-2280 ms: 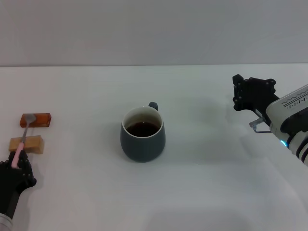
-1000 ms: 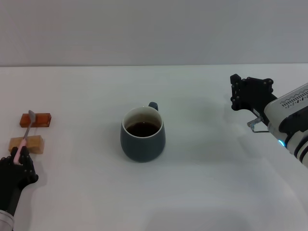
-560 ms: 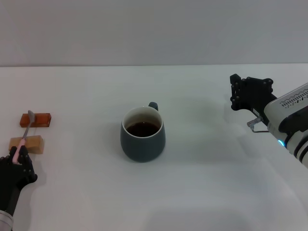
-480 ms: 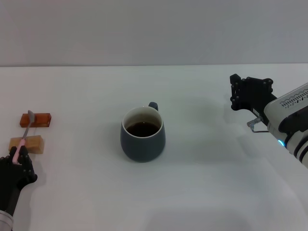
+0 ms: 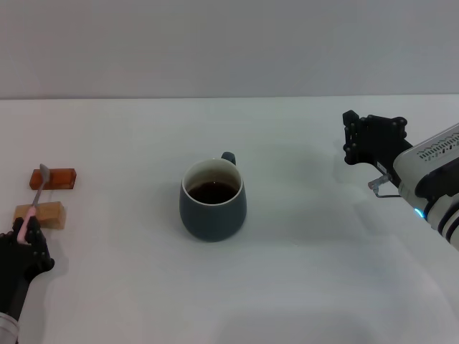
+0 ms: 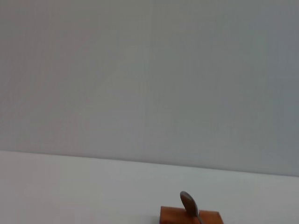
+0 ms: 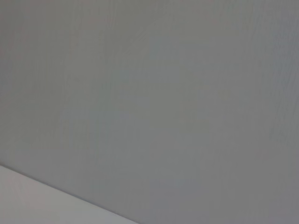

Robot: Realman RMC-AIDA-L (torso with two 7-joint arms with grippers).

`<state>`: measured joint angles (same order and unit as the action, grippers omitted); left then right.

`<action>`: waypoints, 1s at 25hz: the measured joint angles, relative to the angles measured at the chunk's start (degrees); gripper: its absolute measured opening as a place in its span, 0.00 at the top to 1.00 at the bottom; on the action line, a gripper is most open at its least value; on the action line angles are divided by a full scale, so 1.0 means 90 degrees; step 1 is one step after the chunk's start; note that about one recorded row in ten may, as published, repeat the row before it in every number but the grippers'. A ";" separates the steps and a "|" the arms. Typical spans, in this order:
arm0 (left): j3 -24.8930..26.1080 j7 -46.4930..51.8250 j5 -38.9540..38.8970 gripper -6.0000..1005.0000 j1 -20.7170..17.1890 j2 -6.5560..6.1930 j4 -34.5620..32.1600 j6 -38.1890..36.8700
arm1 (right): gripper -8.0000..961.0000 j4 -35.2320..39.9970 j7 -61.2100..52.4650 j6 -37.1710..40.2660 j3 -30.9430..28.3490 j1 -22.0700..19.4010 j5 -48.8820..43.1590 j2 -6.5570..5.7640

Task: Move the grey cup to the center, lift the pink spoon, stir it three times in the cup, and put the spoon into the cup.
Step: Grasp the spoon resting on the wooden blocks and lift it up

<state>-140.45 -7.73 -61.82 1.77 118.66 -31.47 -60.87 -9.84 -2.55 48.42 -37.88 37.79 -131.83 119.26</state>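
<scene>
The grey cup [image 5: 212, 200] stands mid-table with dark liquid inside, its handle turned away from me. Far left, the pink spoon [image 5: 29, 213] slants over two small blocks. Its metal bowl [image 5: 43, 172] is by the orange-brown block [image 5: 53, 178], and the left wrist view shows the spoon bowl [image 6: 188, 204] raised in front of that block [image 6: 212, 217]. My left gripper [image 5: 24, 239] is shut on the pink handle end. My right gripper [image 5: 362, 137] hangs shut over the table's right side, well away from the cup.
A tan block [image 5: 40, 214] lies under the spoon's shaft, just ahead of my left fingers. The white table [image 5: 301, 287] runs back to a grey wall. Bare surface surrounds the cup on every side.
The spoon's bowl has tipped up a little over the orange-brown block as my left gripper edged up. The right gripper drifted slightly left, then held. The cup has not moved.
</scene>
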 joint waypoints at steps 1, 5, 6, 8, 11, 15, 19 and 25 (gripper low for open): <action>0.0000 0.0003 0.0006 0.85 0.0002 0.0000 -0.0004 -0.0006 | 0.99 0.0000 0.0000 0.0000 0.0000 0.0000 0.0000 0.0000; -0.0010 0.0080 0.0027 0.85 0.0017 -0.0009 -0.0026 -0.0136 | 0.99 0.0001 0.0000 0.0000 0.0000 0.0000 0.0000 0.0000; -0.0011 0.0116 0.0036 0.85 0.0018 -0.0011 -0.0026 -0.0174 | 0.99 0.0000 0.0000 0.0000 0.0000 0.0000 0.0000 0.0000; -0.0012 0.0198 0.0047 0.85 0.0016 -0.0016 -0.0028 -0.0254 | 0.99 0.0000 0.0000 0.0000 0.0000 0.0000 0.0000 0.0000; -0.0014 0.0301 0.0102 0.85 0.0007 -0.0020 -0.0026 -0.0352 | 0.99 0.0000 0.0000 0.0000 0.0000 0.0000 0.0000 0.0000; -0.0014 0.0346 0.0188 0.85 0.0006 -0.0029 -0.0018 -0.0408 | 0.99 0.0000 0.0000 0.0000 0.0000 0.0000 0.0000 0.0001; -0.0018 0.0346 0.0190 0.85 0.0012 -0.0030 -0.0022 -0.0415 | 0.99 0.0000 0.0000 0.0000 0.0000 0.0000 0.0000 0.0000; -0.0020 0.0426 0.0191 0.85 0.0009 -0.0034 -0.0029 -0.0496 | 0.99 0.0000 0.0000 0.0000 0.0000 0.0000 0.0000 0.0000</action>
<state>-140.63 -3.89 -60.10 1.85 118.35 -31.73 -65.33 -9.84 -2.55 48.42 -37.88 37.79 -131.83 119.27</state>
